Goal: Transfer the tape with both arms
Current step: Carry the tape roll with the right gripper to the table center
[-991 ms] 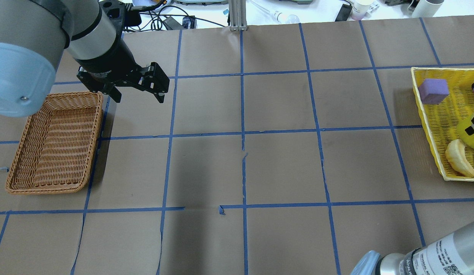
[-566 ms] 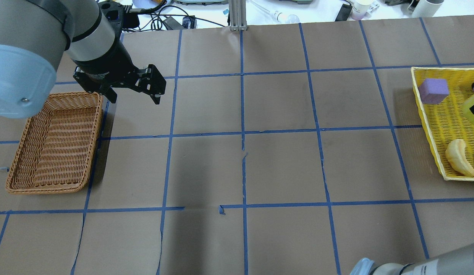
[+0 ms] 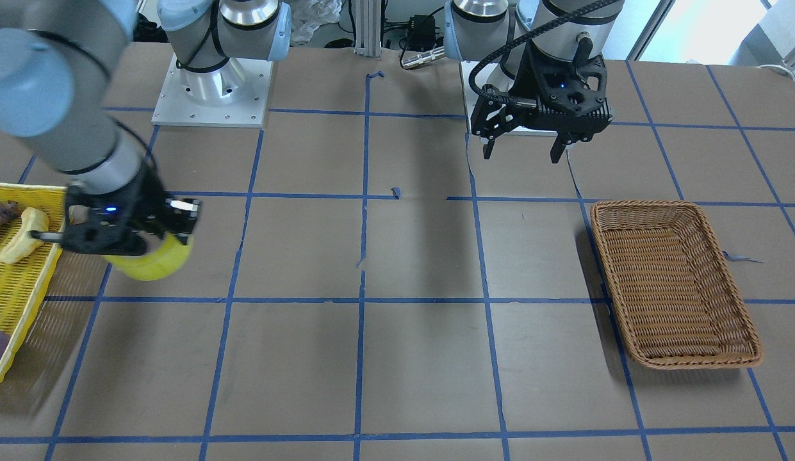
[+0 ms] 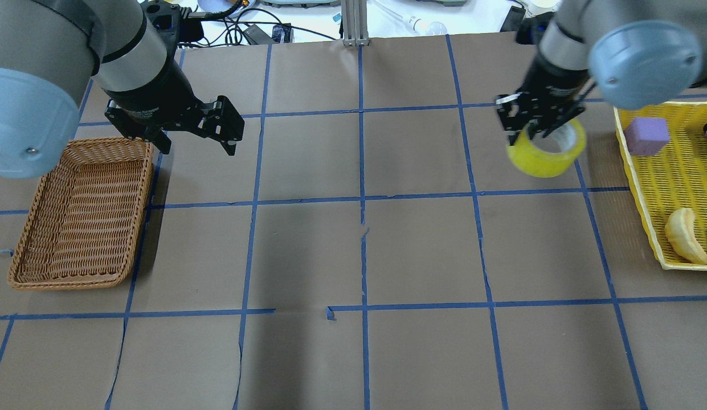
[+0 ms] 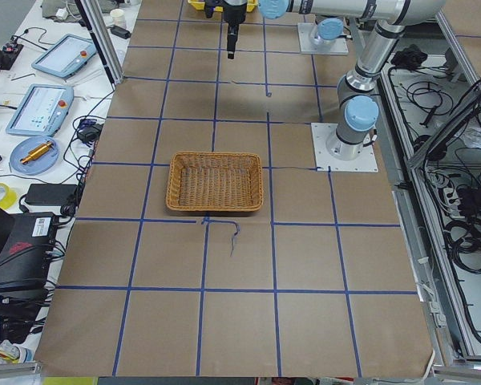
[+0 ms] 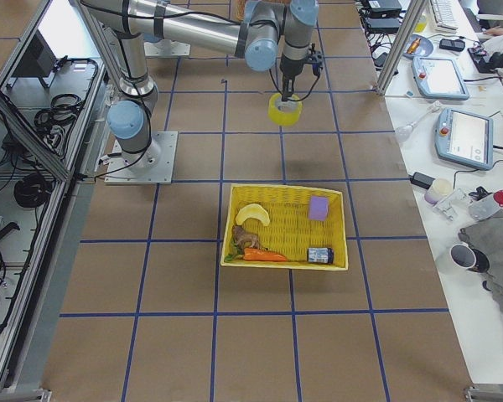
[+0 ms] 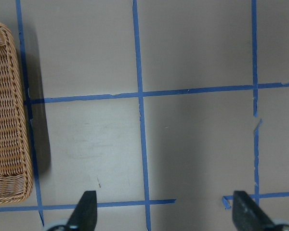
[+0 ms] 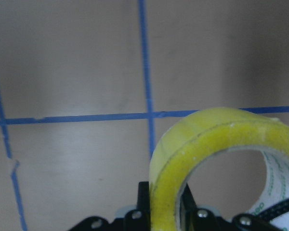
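The yellow tape roll [image 4: 550, 160] with a white core hangs in my right gripper [image 4: 528, 134], just left of the yellow basket and above the table. The gripper is shut on the roll's wall, one finger inside the ring, as the right wrist view shows [image 8: 166, 211]. The tape also shows in the front view [image 3: 150, 261], the right side view [image 6: 285, 110] and the right wrist view [image 8: 202, 144]. My left gripper [image 4: 196, 147] is open and empty above the table, by the far right corner of the wicker basket [image 4: 141, 210]. It also shows in the front view [image 3: 520, 155] and the left wrist view [image 7: 164, 214].
The yellow basket [image 4: 635, 168] at the right edge holds a purple block [image 4: 646, 135], a banana [image 4: 683, 236], a small jar and, in the right side view, a carrot [image 6: 260, 254]. The brown wicker basket is empty. Blue tape lines grid the brown table.
My right arm has swung in from the lower right. It has carried the tape out of the yellow basket to its left. My left gripper drifted slightly and stayed open.
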`<action>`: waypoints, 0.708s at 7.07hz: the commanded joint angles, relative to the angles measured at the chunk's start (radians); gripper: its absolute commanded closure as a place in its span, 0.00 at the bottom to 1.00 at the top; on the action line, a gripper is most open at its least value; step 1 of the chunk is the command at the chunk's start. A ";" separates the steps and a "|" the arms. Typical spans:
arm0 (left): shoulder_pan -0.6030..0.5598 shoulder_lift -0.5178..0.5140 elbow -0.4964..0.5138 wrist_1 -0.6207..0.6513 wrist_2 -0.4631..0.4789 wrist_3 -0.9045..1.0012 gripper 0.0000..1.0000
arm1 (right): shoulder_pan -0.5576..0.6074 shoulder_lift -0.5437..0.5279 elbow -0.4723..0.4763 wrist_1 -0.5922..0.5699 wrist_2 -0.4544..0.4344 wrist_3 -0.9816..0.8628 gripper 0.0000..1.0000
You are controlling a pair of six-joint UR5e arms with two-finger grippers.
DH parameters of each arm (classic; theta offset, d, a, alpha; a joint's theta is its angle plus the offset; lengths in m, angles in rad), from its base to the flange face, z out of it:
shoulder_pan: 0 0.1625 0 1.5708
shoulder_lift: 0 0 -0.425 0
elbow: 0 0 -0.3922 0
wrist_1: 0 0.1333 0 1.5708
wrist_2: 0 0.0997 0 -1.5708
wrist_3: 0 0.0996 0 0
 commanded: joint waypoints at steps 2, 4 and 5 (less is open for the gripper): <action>0.001 0.002 0.000 -0.002 0.001 0.001 0.00 | 0.323 0.114 0.060 -0.295 -0.010 0.416 1.00; 0.002 0.000 -0.002 -0.002 -0.001 0.001 0.00 | 0.393 0.126 0.198 -0.479 0.001 0.515 1.00; 0.002 0.002 -0.002 -0.009 0.003 0.001 0.00 | 0.423 0.126 0.245 -0.538 0.002 0.560 1.00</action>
